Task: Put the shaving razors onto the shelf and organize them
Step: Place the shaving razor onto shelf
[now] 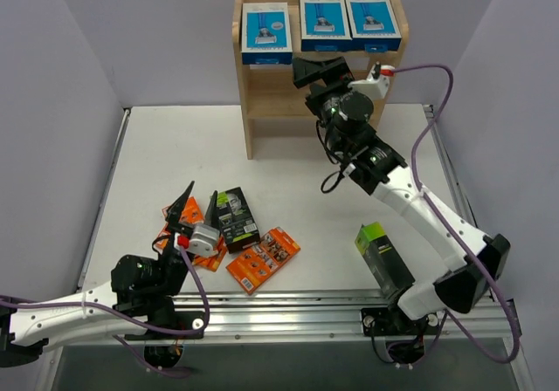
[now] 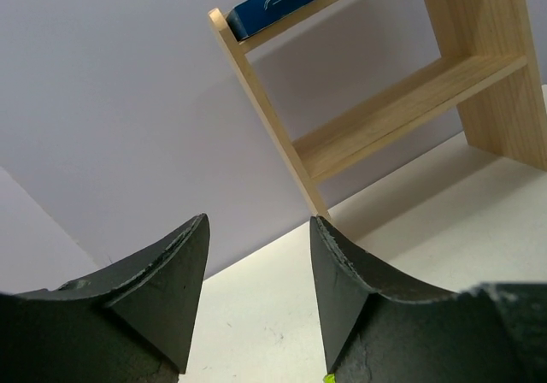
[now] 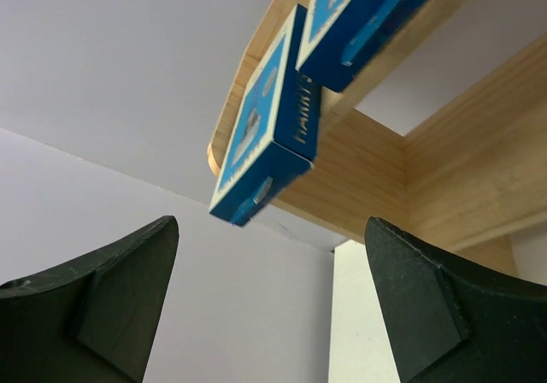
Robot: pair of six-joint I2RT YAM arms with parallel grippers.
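three blue-and-white razor boxes (image 1: 324, 16) are seated on the top tier of the shelf (image 1: 249, 112), the left one set nearest its front edge. the right gripper (image 1: 316, 70) is held released just below them, nothing grasped. the left gripper (image 1: 199, 206) is likewise released, empty, by the orange packs (image 1: 263, 258) and a black-and-lime box (image 1: 237, 219) on the table (image 1: 175, 147). a second such box (image 1: 383, 256) is located near right.

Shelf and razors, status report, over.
Left fingers open, empty. Right fingers open, empty, by shelf. Three blue boxes on top tier; orange packs, two black boxes on table. Nothing blocking.
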